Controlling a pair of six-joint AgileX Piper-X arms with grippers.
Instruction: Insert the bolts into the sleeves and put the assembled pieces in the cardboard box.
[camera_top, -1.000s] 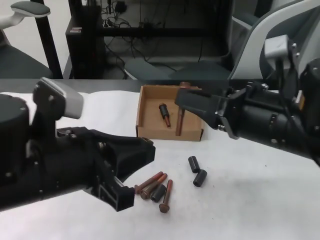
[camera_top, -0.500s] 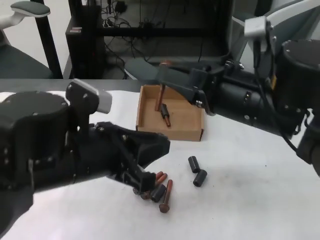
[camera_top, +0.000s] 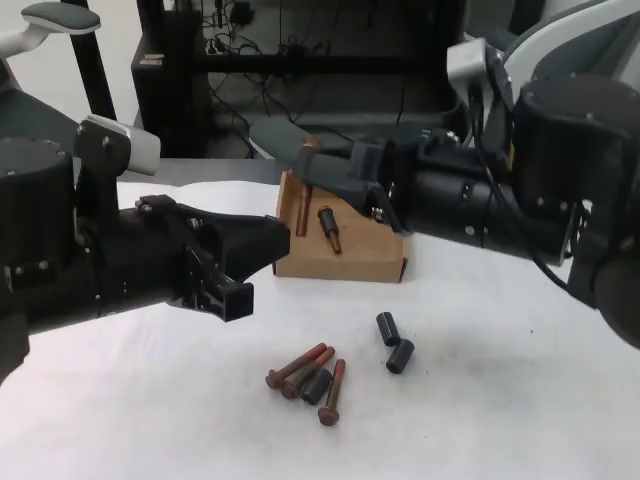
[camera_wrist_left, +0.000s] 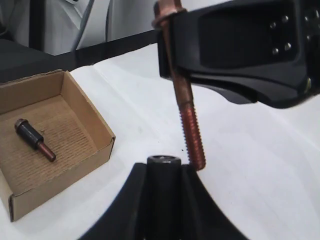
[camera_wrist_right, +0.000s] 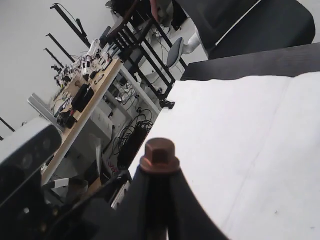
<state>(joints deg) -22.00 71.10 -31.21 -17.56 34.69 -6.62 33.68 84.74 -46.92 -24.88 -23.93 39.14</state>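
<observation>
Bolt (camera_wrist_left: 184, 105), pinched by the right pincer (camera_wrist_right: 157, 180), has swung from over the box (camera_top: 340, 266) to the sleeve (camera_wrist_left: 163, 164) clamped in the left pincer (camera_wrist_left: 164, 181) (now lifted off the counter (camera_top: 500, 400)). Its tip sits beside the sleeve's mouth, so insertion looks next.

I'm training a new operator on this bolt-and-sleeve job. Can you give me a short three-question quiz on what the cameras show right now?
1. How many assembled pieces lie in the cardboard box?
2. Fill in: the right gripper is shut on a ____.
3. True or false: the left gripper holds a black sleeve.

Key
1. One.
2. A bolt.
3. True.
</observation>
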